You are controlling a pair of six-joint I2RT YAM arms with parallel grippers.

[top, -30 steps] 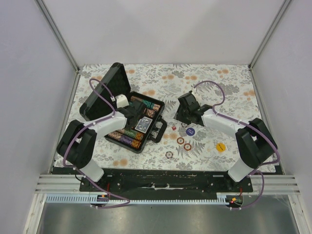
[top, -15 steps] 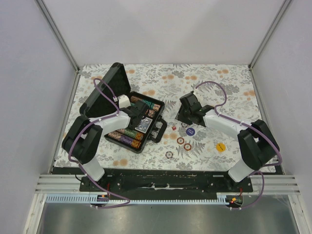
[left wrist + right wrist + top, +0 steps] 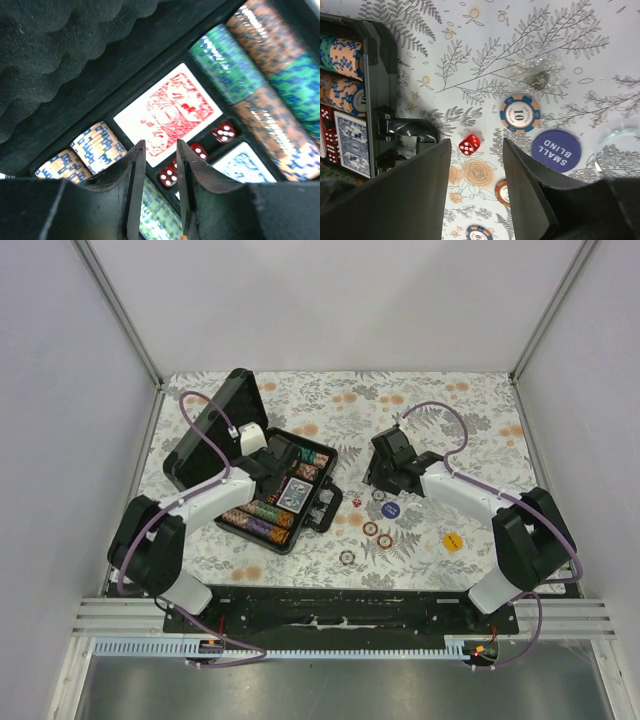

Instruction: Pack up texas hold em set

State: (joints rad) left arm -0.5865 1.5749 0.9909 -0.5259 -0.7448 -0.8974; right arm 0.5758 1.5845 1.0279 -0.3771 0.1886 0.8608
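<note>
The black briefcase [image 3: 322, 508] lies open at the left, its foam lid [image 3: 215, 425] propped up. It holds rows of chips [image 3: 227, 62], a red deck [image 3: 167, 112], a blue deck [image 3: 242, 162] and three red dice [image 3: 223, 133]. My left gripper [image 3: 281, 454] hovers over the red deck and the dice, open and empty [image 3: 160, 152]. My right gripper [image 3: 384, 468] is open and empty [image 3: 477, 150] above a loose red die [image 3: 469, 144] that lies on the cloth by the case handle [image 3: 412, 131]; the die also shows in the top view [image 3: 356, 502].
Loose on the floral cloth are a blue SMALL BLIND button [image 3: 556, 150], a "10" chip [image 3: 520, 113], a red chip [image 3: 502, 192], more chips [image 3: 347, 557] and a yellow button [image 3: 453, 541]. White walls enclose the table.
My left gripper has moved farther back over the case's tray, toward the lid. My right gripper has shifted only slightly near the loose die.
</note>
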